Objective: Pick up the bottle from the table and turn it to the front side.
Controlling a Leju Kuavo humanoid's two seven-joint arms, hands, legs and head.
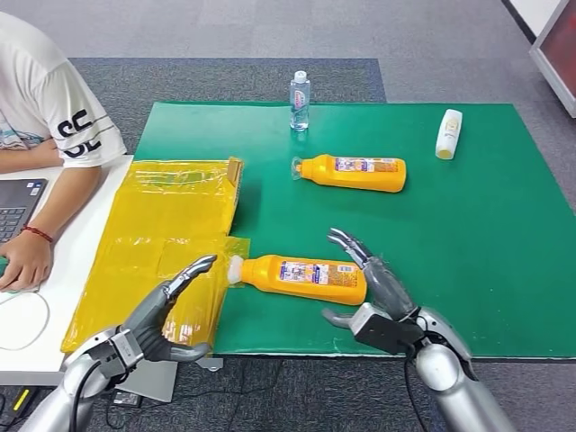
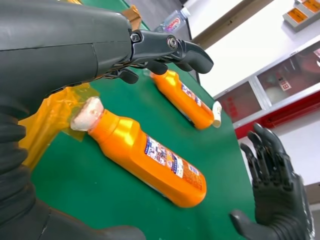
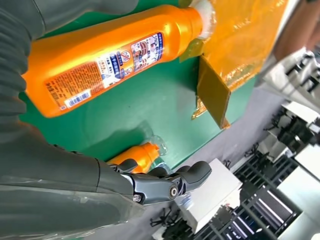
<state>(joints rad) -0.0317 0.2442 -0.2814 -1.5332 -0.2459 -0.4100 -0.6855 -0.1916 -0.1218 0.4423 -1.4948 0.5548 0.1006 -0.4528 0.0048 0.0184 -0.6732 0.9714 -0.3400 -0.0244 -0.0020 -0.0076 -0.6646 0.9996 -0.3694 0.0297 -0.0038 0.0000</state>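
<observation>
An orange plastic bottle with a white cap and printed label (image 1: 302,278) is seen lying on its side near the front edge of the green-covered counter (image 1: 475,243), its cap touching a yellow-taped cardboard box. The right hand (image 1: 370,292) is held open just beside the bottle's base, with nothing gripped. The left hand (image 1: 166,315) is likewise spread open and empty, above the box near the cap. A second, matching orange bottle (image 1: 353,172) lies farther back.
</observation>
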